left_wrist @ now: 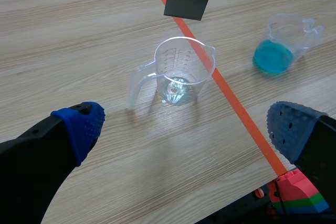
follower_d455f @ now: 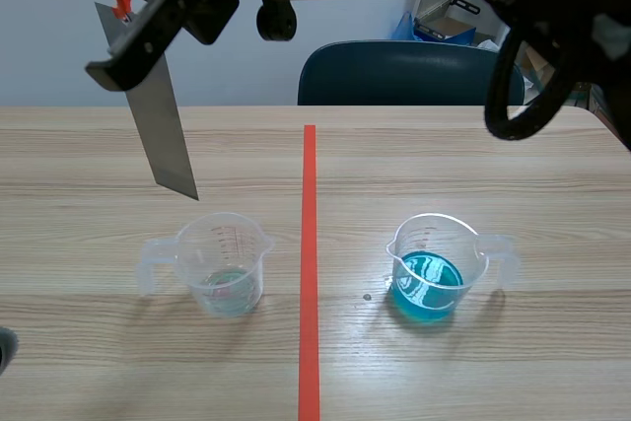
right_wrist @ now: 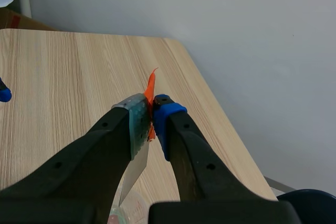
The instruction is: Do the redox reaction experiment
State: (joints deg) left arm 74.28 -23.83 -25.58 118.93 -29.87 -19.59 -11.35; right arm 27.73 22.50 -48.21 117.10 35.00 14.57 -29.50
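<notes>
Above two cups (follower_d455f: pixel 223 265) (follower_d455f: pixel 434 265), one metal strip (follower_d455f: pixel 163 130)

Light wood-grain table (follower_d455f: pixel 99 165), marked down the middle by an orange-red tape line (follower_d455f: pixel 310 244). Two clear plastic measuring cups are stood upright on it, well apart, one on each side of the line. Left cup (follower_d455f: pixel 222 263): a trace of pale liquid is seen at the bottom, handle turned outward. Right cup (follower_d455f: pixel 439 263): blue liquid, low fill, handle turned outward.

Thick black fingers (left_wrist: pixel 32 176) carry blue dotted pads (left_wrist: pixel 79 127).

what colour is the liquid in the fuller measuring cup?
Bright blue-green liquid in the cup; it shows best in the scene view.
</notes>
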